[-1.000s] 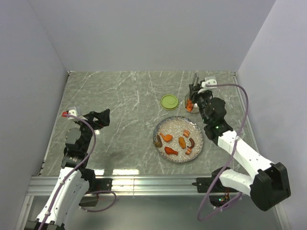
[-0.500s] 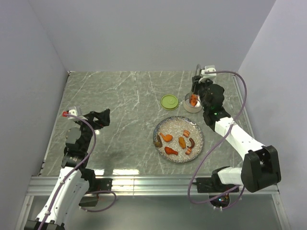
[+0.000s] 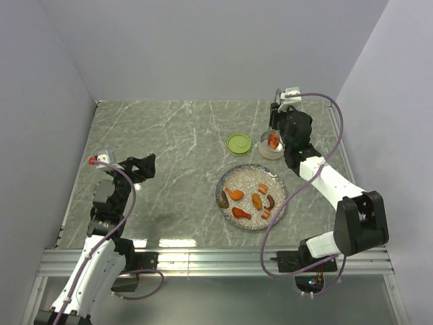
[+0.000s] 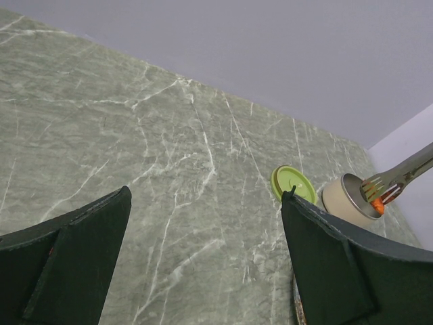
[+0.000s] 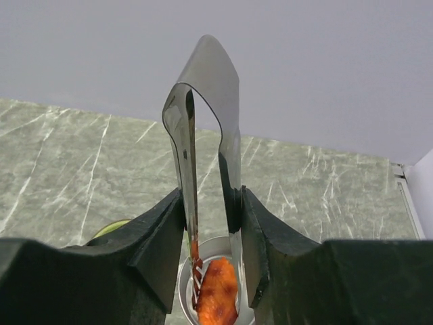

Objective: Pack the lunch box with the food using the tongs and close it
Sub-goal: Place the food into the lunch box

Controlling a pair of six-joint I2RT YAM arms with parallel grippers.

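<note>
The lunch box point(image 3: 271, 147) is a small steel tin standing open at the back right, with its lime-green lid point(image 3: 238, 143) lying flat to its left. My right gripper point(image 3: 274, 128) is shut on the tongs point(image 5: 223, 81), my fingers point(image 5: 162, 230) pressing on both arms. The tong tips reach down into the lunch box point(image 5: 186, 277) with an orange piece of food point(image 5: 218, 294) between them. Several more pieces of food point(image 3: 257, 200) lie on the speckled plate point(image 3: 247, 177). My left gripper point(image 3: 145, 166) hangs open and holds nothing at the left of the table.
In the left wrist view the lid point(image 4: 293, 183), the tin point(image 4: 345, 200) and the tongs point(image 4: 399, 172) lie far ahead, past my open left gripper point(image 4: 206, 196). Grey walls close off the marble table at the back and on both sides.
My right gripper has moved back toward the far wall and now stands above the tin, with the tong tips over it. The left arm has not moved.
</note>
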